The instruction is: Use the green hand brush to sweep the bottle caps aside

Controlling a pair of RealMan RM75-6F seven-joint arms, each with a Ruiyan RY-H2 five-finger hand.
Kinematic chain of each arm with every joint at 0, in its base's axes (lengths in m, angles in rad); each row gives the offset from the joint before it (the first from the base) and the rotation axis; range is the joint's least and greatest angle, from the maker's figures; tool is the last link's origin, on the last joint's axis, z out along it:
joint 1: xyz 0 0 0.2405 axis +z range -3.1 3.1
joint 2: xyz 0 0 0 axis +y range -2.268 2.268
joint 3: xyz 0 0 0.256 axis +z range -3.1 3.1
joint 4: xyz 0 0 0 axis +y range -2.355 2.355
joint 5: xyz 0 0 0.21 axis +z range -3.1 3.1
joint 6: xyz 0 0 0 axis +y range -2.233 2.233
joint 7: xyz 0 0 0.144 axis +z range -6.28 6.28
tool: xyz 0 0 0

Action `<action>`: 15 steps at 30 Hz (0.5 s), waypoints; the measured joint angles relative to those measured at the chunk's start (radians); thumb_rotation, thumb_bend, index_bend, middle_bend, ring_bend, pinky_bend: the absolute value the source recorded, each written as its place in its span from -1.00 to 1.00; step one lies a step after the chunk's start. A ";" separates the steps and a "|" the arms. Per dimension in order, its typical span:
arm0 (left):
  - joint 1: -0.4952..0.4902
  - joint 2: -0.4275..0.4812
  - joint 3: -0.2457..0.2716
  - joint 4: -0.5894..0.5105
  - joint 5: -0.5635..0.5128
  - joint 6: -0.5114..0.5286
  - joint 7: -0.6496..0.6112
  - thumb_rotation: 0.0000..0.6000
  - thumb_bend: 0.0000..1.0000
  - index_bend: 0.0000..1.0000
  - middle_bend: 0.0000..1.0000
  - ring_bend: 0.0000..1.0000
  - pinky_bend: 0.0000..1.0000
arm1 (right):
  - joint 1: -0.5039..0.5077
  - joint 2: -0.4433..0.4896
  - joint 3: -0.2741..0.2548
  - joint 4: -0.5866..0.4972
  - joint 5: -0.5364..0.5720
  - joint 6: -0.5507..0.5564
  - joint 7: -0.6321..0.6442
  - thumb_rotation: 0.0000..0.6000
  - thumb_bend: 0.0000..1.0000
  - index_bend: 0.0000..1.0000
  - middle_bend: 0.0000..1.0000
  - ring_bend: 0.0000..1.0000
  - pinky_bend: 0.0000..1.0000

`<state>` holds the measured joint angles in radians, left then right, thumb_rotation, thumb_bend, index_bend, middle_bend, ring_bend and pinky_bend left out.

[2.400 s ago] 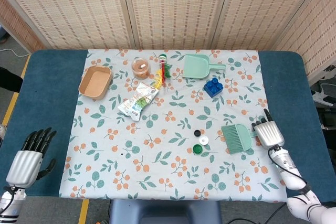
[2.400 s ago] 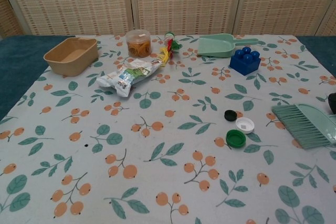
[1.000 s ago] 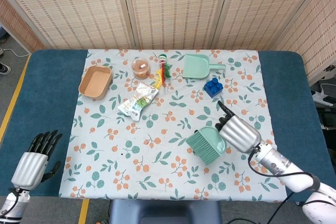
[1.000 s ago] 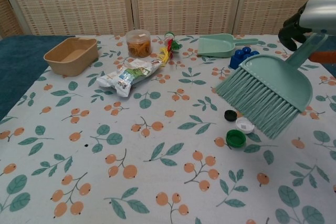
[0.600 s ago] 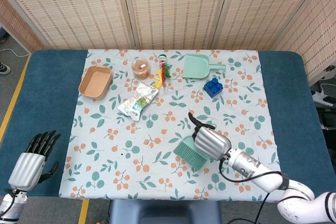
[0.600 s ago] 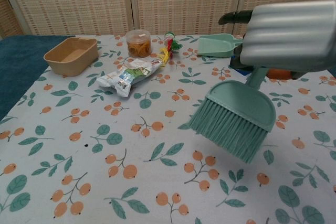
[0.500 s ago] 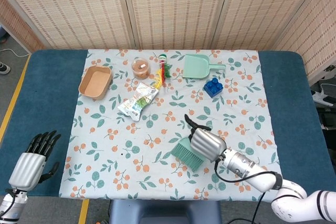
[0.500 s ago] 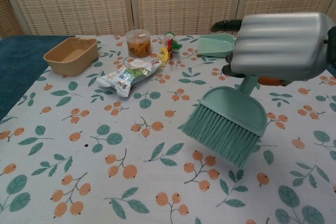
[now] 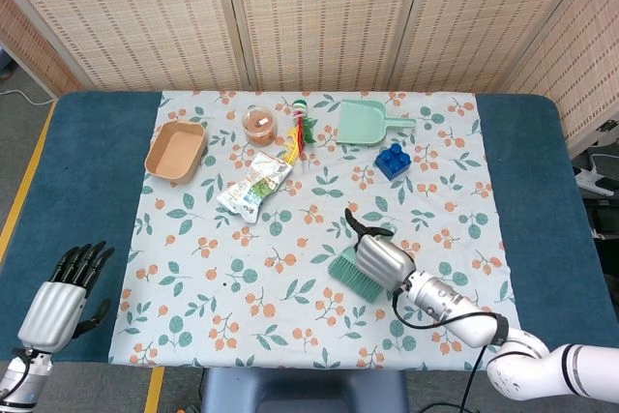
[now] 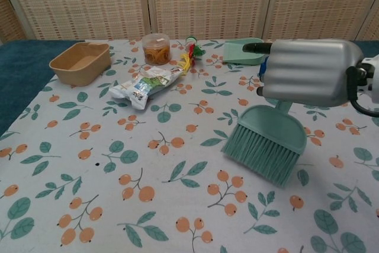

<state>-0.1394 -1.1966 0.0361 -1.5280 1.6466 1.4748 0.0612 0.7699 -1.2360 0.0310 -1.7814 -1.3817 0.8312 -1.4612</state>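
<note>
My right hand [image 9: 383, 258] grips the handle of the green hand brush [image 9: 354, 274] over the middle-right of the floral cloth. In the chest view the same right hand [image 10: 308, 73] fills the right side, and the brush [image 10: 266, 142] hangs below it, bristles tilted down to the left, close to the cloth. No bottle cap shows in either view; the brush and hand cover the spot where they lay. My left hand [image 9: 60, 299] hangs off the table's near left corner, fingers straight and holding nothing.
At the back stand a tan bowl [image 9: 176, 152], a round jar [image 9: 258, 126], a snack packet [image 9: 254, 186], a small colourful toy [image 9: 302, 131], a green dustpan [image 9: 366, 123] and a blue block [image 9: 392, 160]. Blue table edges [image 9: 87, 171] flank the cloth.
The right hand swung the brush in from the right edge over the caps, which are now hidden. In the last half second the brush shifted slightly right. The left hand stayed put.
</note>
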 measured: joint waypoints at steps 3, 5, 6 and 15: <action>-0.001 0.000 0.000 -0.001 -0.001 -0.001 0.001 1.00 -0.22 -1.00 -1.00 -1.00 -0.86 | 0.004 -0.012 -0.011 0.010 0.014 0.008 -0.038 1.00 0.01 1.00 0.71 0.24 -0.85; -0.001 0.000 0.000 -0.001 -0.001 -0.002 0.001 1.00 -0.22 -1.00 -1.00 -1.00 -0.86 | 0.007 -0.020 -0.019 0.017 0.024 0.014 -0.067 1.00 0.01 1.00 0.71 0.25 -0.85; -0.001 0.000 0.000 -0.001 -0.001 -0.001 0.001 1.00 -0.22 -1.00 -1.00 -1.00 -0.86 | 0.009 -0.023 -0.022 0.019 0.029 0.017 -0.079 1.00 0.01 1.00 0.72 0.25 -0.85; 0.001 0.002 0.000 0.000 0.000 0.004 -0.002 1.00 -0.22 -1.00 -1.00 -1.00 -0.86 | 0.024 -0.043 -0.042 0.051 0.117 0.053 -0.182 1.00 0.01 1.00 0.72 0.25 -0.85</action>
<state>-0.1381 -1.1943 0.0357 -1.5280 1.6464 1.4784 0.0593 0.7943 -1.2795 -0.0106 -1.7308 -1.2643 0.8847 -1.6430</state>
